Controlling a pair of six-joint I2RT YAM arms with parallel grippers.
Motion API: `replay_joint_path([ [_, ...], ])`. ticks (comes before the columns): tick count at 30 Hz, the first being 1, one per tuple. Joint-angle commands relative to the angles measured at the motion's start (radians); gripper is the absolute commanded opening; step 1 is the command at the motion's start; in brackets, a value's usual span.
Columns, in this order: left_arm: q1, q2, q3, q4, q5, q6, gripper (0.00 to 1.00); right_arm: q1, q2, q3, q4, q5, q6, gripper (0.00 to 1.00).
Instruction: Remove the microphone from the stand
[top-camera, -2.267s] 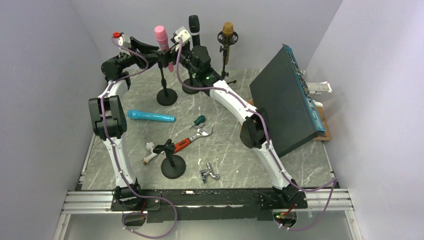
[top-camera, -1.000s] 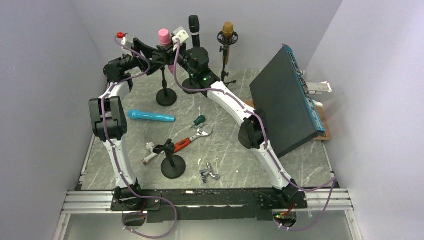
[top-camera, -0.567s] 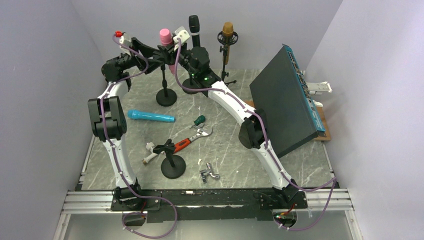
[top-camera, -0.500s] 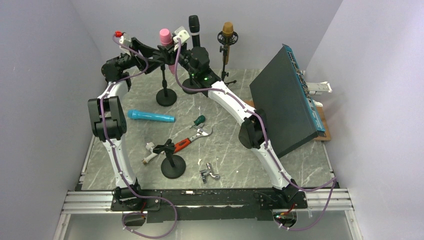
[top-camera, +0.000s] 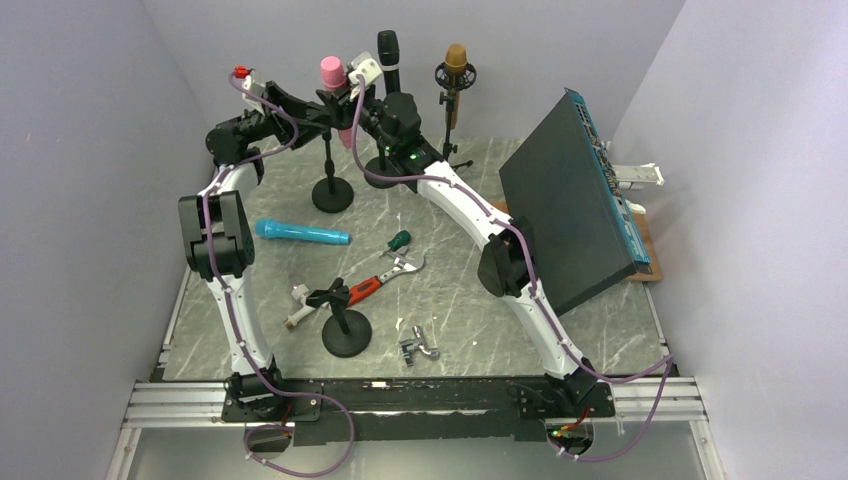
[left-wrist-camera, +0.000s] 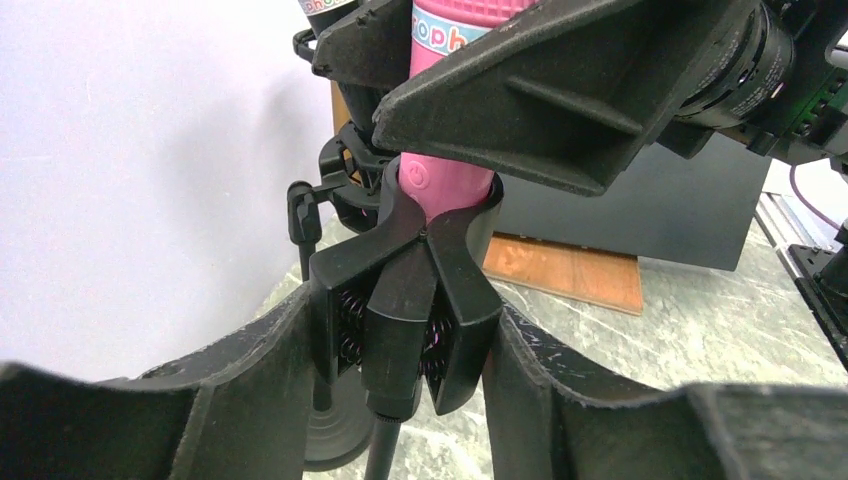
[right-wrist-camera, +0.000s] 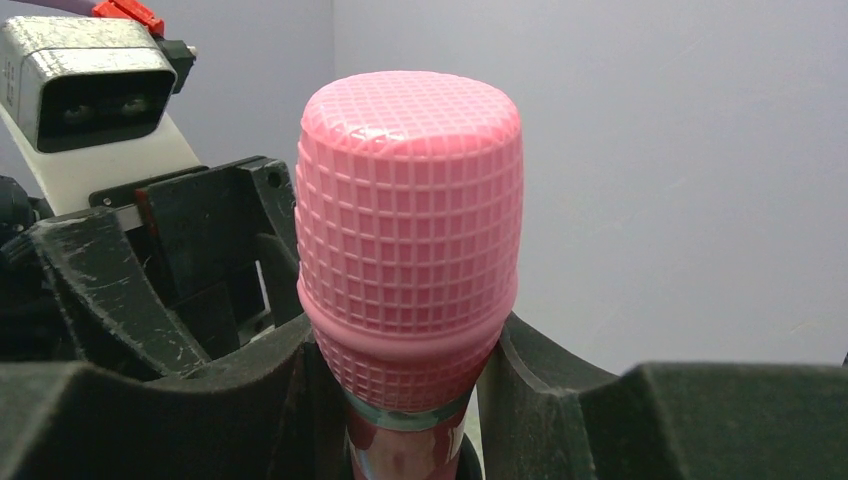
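A pink microphone (top-camera: 331, 72) stands in the clip of a black stand (top-camera: 333, 193) at the back left of the table. In the right wrist view my right gripper (right-wrist-camera: 400, 350) is shut on the microphone (right-wrist-camera: 410, 230) just under its gridded head. My left gripper (left-wrist-camera: 400, 320) reaches in from the left below it. Its two fingers press on either side of the stand's spring clip (left-wrist-camera: 405, 300), which holds the pink microphone's (left-wrist-camera: 445, 180) body. In the top view both grippers (top-camera: 335, 105) meet at the stand's top.
A black microphone (top-camera: 388, 48) and a gold one (top-camera: 456, 58) stand on stands behind. On the table lie a blue microphone (top-camera: 300, 233), a screwdriver (top-camera: 399, 240), a red-handled wrench (top-camera: 385, 280) and an empty stand (top-camera: 346, 330). A dark panel (top-camera: 570, 200) leans at right.
My left gripper's jaws are still part open around the stand's clip. The pink microphone stands more upright than before. The right gripper has closed on it.
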Motion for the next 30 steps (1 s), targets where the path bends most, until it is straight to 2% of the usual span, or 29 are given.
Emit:
replay_joint_path([
  [1, -0.002, -0.013, 0.021, 0.119, -0.036, 0.002, 0.54, -0.008, -0.042, 0.008, 0.033, 0.004, 0.001, 0.00],
  [3, -0.003, -0.018, 0.015, 0.123, -0.050, 0.007, 0.74, -0.008, -0.041, 0.008, 0.030, 0.000, 0.005, 0.00],
  [5, -0.006, -0.025, 0.012, 0.118, -0.052, 0.022, 0.80, -0.007, -0.042, 0.007, 0.030, -0.001, 0.003, 0.00],
  [8, -0.009, -0.026, 0.017, 0.114, -0.049, 0.030, 0.82, -0.006, -0.044, 0.005, 0.030, -0.002, 0.003, 0.00],
  [10, -0.010, -0.023, 0.022, 0.111, -0.041, 0.028, 0.78, -0.006, -0.042, 0.007, 0.029, -0.006, 0.005, 0.00],
  [12, -0.013, -0.022, 0.022, 0.115, -0.030, 0.023, 0.70, -0.006, -0.042, 0.005, 0.030, -0.006, 0.008, 0.00],
  [16, -0.015, -0.029, 0.003, 0.122, -0.040, 0.030, 0.71, -0.006, -0.040, 0.007, 0.031, -0.011, 0.013, 0.00],
  [17, -0.016, -0.029, 0.003, 0.120, -0.042, 0.032, 0.69, -0.006, -0.040, 0.008, 0.028, -0.011, 0.013, 0.00],
  [18, -0.015, -0.029, 0.003, 0.120, -0.047, 0.034, 0.62, -0.006, -0.041, 0.005, 0.027, -0.010, 0.012, 0.00],
  [19, -0.015, -0.030, 0.002, 0.118, -0.053, 0.039, 0.49, -0.006, -0.043, 0.003, 0.027, -0.010, 0.011, 0.00],
  [20, -0.016, -0.034, -0.002, 0.108, -0.059, 0.049, 0.34, -0.006, -0.043, 0.003, 0.026, -0.010, 0.008, 0.00],
  [21, -0.015, -0.041, -0.010, 0.091, -0.062, 0.071, 0.14, -0.006, -0.044, 0.004, 0.025, -0.008, 0.008, 0.00],
  [22, -0.015, -0.051, -0.023, 0.073, -0.065, 0.092, 0.01, -0.006, -0.046, 0.005, 0.026, -0.006, 0.007, 0.00],
  [26, -0.017, -0.108, -0.128, 0.018, -0.089, 0.183, 0.00, -0.005, -0.042, 0.029, 0.030, 0.019, 0.007, 0.00],
  [30, -0.018, -0.109, -0.135, -0.013, -0.084, 0.193, 0.00, -0.006, -0.045, 0.066, 0.050, 0.037, 0.004, 0.00],
])
